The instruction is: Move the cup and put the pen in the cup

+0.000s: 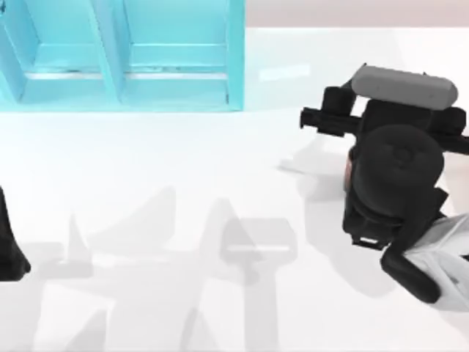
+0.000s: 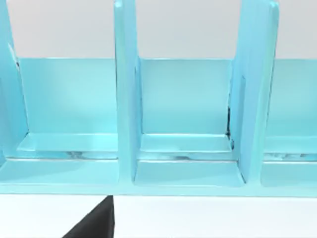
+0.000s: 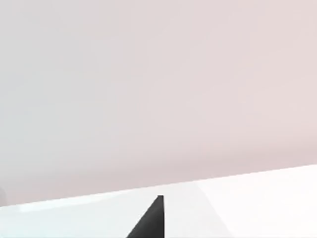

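Note:
My right arm is raised high over the table's right side, and its gripper point(image 1: 392, 121) sits under the grey camera bar. One dark fingertip point(image 3: 151, 222) shows in the right wrist view, against the table's far edge and the wall. A thin reddish-brown sliver point(image 1: 346, 170) peeks out at the left side of the arm's black body; it may be the cup, with the rest hidden beneath the arm. The pen is hidden. My left arm point(image 1: 9, 246) is parked at the table's left edge, and one of its fingertips point(image 2: 96, 223) shows in the left wrist view.
A light-blue rack point(image 1: 124, 55) with upright dividers stands at the back left; the left wrist view faces its compartments point(image 2: 185, 124). The white table point(image 1: 183, 183) stretches between the two arms, crossed by arm shadows.

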